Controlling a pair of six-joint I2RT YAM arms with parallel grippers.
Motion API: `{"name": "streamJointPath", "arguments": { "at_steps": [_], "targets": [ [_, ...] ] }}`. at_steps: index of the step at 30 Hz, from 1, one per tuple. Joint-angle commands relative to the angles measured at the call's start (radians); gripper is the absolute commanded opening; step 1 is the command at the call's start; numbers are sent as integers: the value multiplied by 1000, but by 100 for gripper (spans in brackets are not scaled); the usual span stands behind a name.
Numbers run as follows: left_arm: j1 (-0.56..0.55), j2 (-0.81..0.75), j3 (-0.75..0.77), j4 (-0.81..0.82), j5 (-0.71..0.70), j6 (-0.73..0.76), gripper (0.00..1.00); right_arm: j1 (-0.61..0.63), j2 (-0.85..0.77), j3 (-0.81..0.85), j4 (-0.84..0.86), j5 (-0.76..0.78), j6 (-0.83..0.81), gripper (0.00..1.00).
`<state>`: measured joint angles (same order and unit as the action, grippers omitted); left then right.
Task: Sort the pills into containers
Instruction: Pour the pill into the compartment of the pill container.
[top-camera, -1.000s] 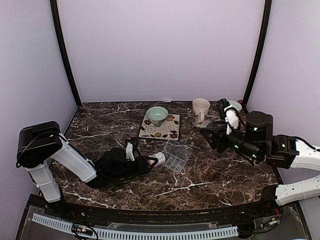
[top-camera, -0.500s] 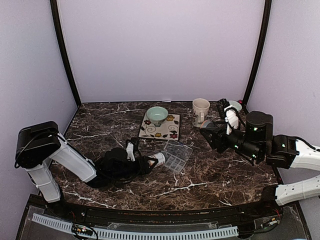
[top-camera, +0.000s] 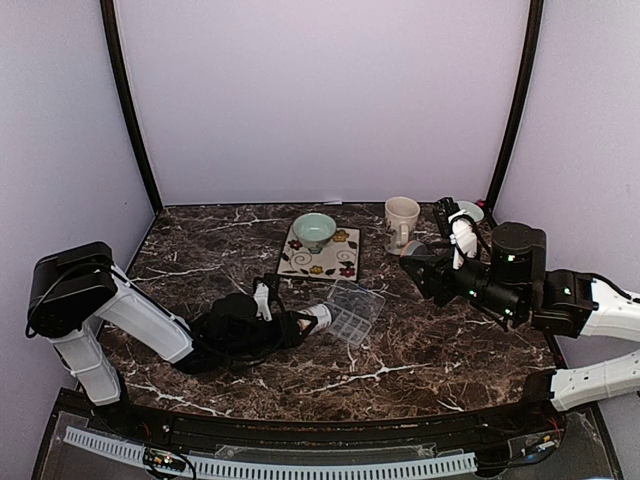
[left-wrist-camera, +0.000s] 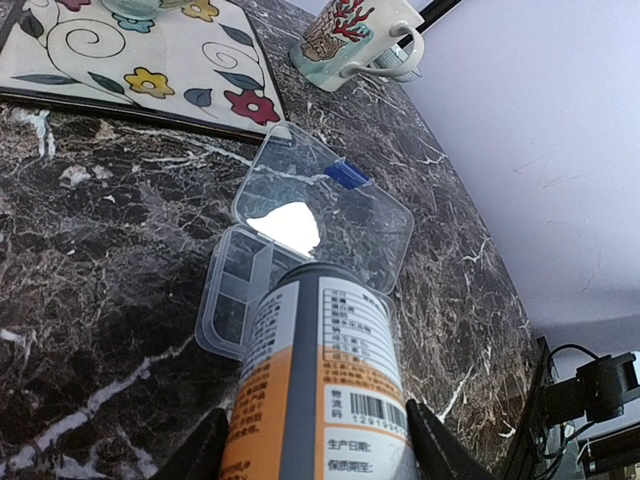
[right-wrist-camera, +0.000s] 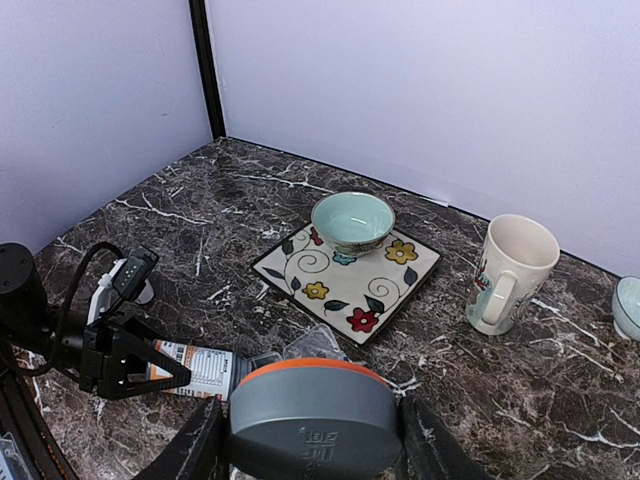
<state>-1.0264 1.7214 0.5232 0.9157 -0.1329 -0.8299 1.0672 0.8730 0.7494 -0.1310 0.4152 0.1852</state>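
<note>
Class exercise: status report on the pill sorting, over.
Left gripper shut on orange bottle, tipped toward the open pill box. Right gripper shut on grey cap. No pills visible. Mug, bowl behind box.

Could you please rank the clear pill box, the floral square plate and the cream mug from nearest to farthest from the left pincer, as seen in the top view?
1. Clear plastic pill box, just right of the left pincer.
2. Floral square plate, farther back, mid-table.
3. Cream ceramic mug, far back right.
</note>
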Motion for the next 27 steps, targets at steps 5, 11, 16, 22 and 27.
{"name": "streamJointPath", "arguments": {
  "at_steps": [5, 11, 16, 22, 27],
  "targets": [
    [-11, -49, 25, -17, -21, 17, 0, -6, -3, 4, 19, -7, 8, 16],
    [-14, -52, 27, -30, -29, 17, 0, -6, -6, 4, 16, -8, 10, 16],
    [-17, -54, 31, -38, -34, 20, 0, -6, -5, 4, 16, -7, 10, 16],
    [-18, -55, 44, -54, -37, 28, 0, -6, -5, 6, 16, -8, 10, 16],
    [-21, -58, 52, -74, -43, 29, 0, -6, -2, 9, 13, -8, 9, 16]
  ]
}}
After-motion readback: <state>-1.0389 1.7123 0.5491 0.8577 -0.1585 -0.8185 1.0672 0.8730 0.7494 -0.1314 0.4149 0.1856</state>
